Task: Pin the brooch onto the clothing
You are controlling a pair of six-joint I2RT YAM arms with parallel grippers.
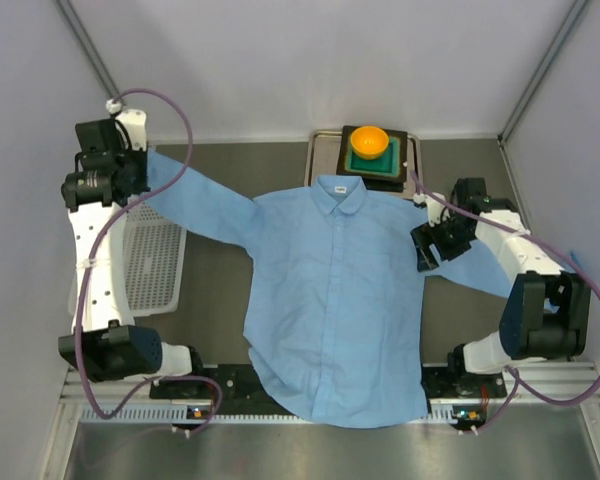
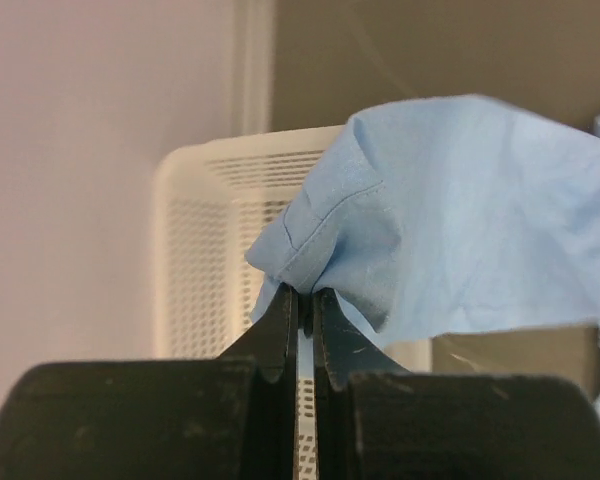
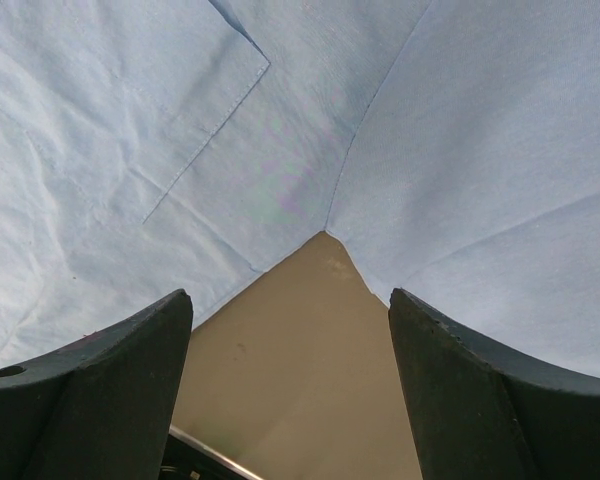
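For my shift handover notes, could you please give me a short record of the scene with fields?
Shirt: light blue, spread flat, collar at the far side
Left gripper: shut on the sleeve cuff
Right gripper: open, at the other sleeve's underarm
Brooch: not visible in any view
Orange bowl: on green tray beyond the collar

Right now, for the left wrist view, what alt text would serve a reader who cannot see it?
The left end effector is shut on a stitched edge of the light blue shirt, whose sleeve bunches above it and fills the right of the frame. Behind is a white perforated basket.
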